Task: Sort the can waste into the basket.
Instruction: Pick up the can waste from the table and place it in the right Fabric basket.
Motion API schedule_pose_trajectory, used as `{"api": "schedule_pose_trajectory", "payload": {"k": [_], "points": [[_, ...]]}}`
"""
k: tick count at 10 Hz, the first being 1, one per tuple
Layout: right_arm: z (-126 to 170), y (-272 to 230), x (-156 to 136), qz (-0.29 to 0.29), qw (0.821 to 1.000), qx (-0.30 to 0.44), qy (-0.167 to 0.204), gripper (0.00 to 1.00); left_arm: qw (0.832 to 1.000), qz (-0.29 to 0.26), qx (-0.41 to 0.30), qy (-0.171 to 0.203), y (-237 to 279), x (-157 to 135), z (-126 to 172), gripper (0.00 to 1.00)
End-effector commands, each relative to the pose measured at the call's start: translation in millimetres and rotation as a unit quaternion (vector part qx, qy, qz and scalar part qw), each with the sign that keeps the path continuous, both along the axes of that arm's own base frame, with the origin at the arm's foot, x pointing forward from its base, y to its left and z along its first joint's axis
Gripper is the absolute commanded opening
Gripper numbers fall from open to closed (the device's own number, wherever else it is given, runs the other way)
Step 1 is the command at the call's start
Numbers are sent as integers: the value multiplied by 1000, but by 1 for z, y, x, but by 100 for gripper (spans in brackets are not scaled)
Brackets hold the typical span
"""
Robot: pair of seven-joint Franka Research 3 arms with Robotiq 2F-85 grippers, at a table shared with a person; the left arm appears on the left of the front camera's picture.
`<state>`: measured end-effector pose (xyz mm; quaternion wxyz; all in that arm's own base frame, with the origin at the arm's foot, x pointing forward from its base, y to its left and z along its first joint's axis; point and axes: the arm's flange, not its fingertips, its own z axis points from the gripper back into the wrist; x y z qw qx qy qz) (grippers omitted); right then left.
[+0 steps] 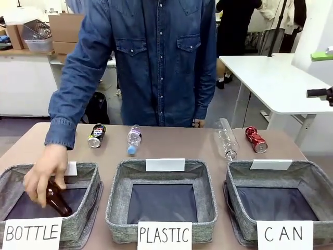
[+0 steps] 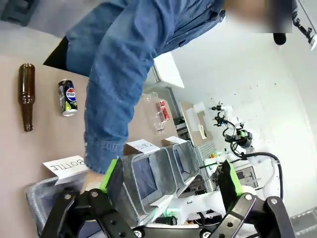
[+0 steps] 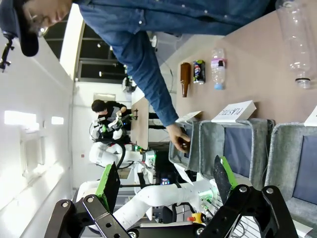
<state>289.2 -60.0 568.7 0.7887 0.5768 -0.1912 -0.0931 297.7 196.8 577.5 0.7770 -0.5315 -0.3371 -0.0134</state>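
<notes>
Left gripper (image 2: 171, 186) and right gripper (image 3: 166, 183) both gape, holding nothing. Beyond the left gripper a person's denim sleeve (image 2: 111, 99) hangs between the Pepsi can (image 2: 68, 97), beside a brown glass bottle (image 2: 26, 94), and the red can (image 2: 162, 110). Front view: the person's hand (image 1: 41, 179) holds another brown bottle (image 1: 60, 203) inside the BOTTLE basket (image 1: 94, 179); the CAN basket (image 1: 312, 169) shows its dark bottom.

Small red dented metal can (image 1: 256, 139): glossy, creased skin. Small dark printed metal can w/ silver ends (image 1: 96, 135): shiny. Grey rectangular fabric basket signed CAN (image 1: 302, 174): rough woven cloth, matt; dark bottom looks smoother. White paper sign (image 1: 284, 235): matt. Clear plastic bottle (image 1: 226, 138): glossy, see-thru. Brown glass bottle (image 1: 58, 202): glossy. Brown tabletop (image 1: 177, 148): smooth, matt. Blue denim shirt (image 1: 156, 62): matt cloth.
</notes>
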Motion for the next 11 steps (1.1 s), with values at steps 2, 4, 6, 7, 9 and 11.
{"api": "schedule_pose_trajectory", "payload": {"k": [2,4,6,7,9,11], "points": [[1,1,3,5,1000,6,-17,100,1000,-28,7,9,-16,25,-4,100],[1,1,3,5,1000,6,-17,100,998,-44,30,31,-28,48,1,100],[1,1,3,5,1000,6,-17,100,998,-41,24,38,-22,57,3,100],[1,1,3,5,1000,6,-17,100,999,-32,15,35,-15,50,1,100],[1,1,3,5,1000,6,-17,100,999,-28,14,38,-19,51,-2,100],[1,1,3,5,1000,6,-17,100,996,-23,64,61,-71,102,-2,100]]}}
